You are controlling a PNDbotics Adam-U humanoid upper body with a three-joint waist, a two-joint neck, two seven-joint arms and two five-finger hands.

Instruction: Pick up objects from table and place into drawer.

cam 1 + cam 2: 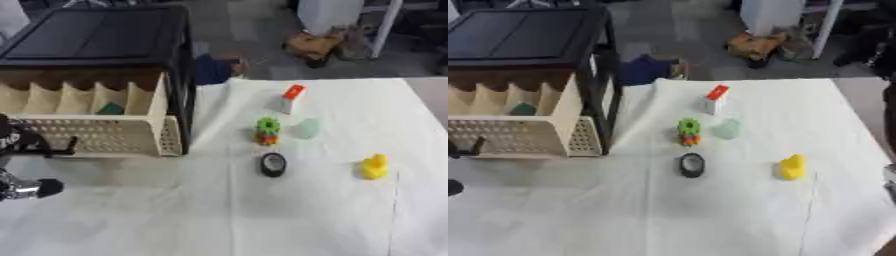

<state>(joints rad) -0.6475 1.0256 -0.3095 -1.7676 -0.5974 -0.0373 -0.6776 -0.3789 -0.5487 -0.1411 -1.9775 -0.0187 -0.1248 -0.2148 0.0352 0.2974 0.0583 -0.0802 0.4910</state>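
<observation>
1. Nearest the viewer, the counter (219,220) under its white cloth lies bare across its whole near half, from the left edge to the right.
2. At the left edge, the left robot hand (26,187), black with silver joints, shows only in part; I cannot tell how its fingers stand. Dark parts of the same arm rise just above it, in front of the drawer.
3. The right robot hand shows only in part, at the right edge of the right eye view.
4. A black ring-shaped roll (273,164) stands near the middle of the cloth, with free cloth on all sides.
5. A small yellow duck-like toy (374,166) sits to its right, well apart from it and short of the counter's right edge.
6. Farther back, a green and orange toy of stacked blocks (267,131) stands just beside a pale green translucent cup-like thing (305,128).
7. Beyond those, a small white box with a red-orange top (289,98) stands near the far edge.
8. At far left, the beige slotted plastic drawer (105,135) is pulled out of a black cabinet (96,35); one compartment holds a small dark green thing (110,108).
</observation>
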